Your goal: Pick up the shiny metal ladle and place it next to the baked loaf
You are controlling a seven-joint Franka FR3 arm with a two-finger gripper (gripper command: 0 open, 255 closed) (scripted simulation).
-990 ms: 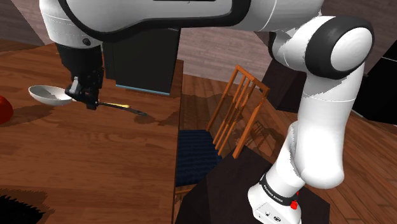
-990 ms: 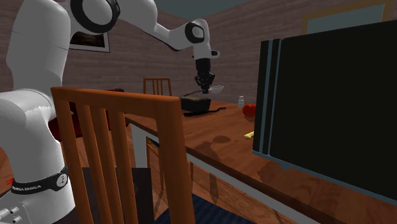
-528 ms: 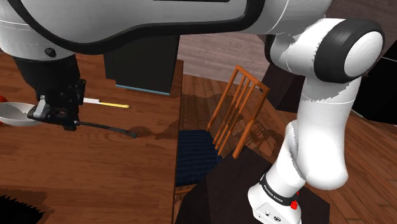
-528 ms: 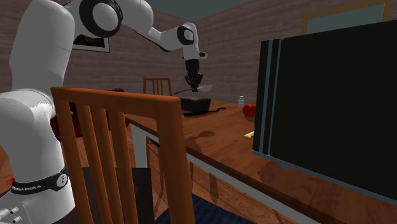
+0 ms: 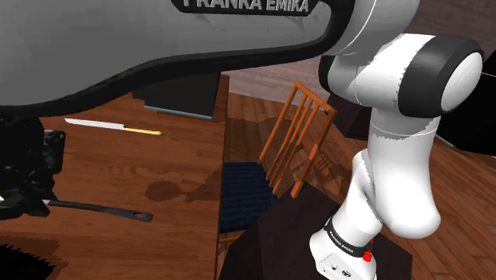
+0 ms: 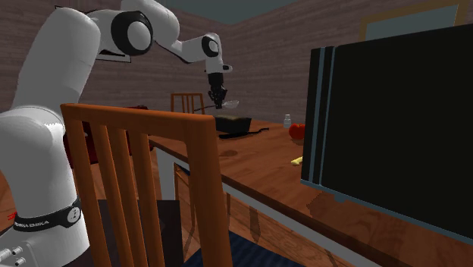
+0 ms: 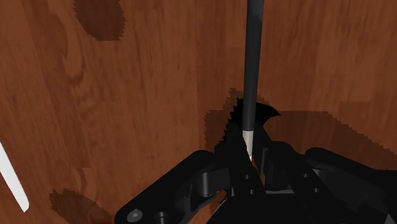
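Past the chair [image 6: 144, 152] and along the desk [image 6: 258, 163], the hand [image 6: 218, 101] grips the ladle [image 6: 230, 104] in the air. From this second exterior view it appears just above the dark loaf [image 6: 233, 124]. In the wrist view, the fingers [image 7: 230, 154] pinch its pale metal shaft over the wood.

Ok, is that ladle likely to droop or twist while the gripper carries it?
Probably stiff: the ladle juts straight from the gripper without sagging. It could pivot, though, since the grip is on a thin shaft with a long handle overhanging.
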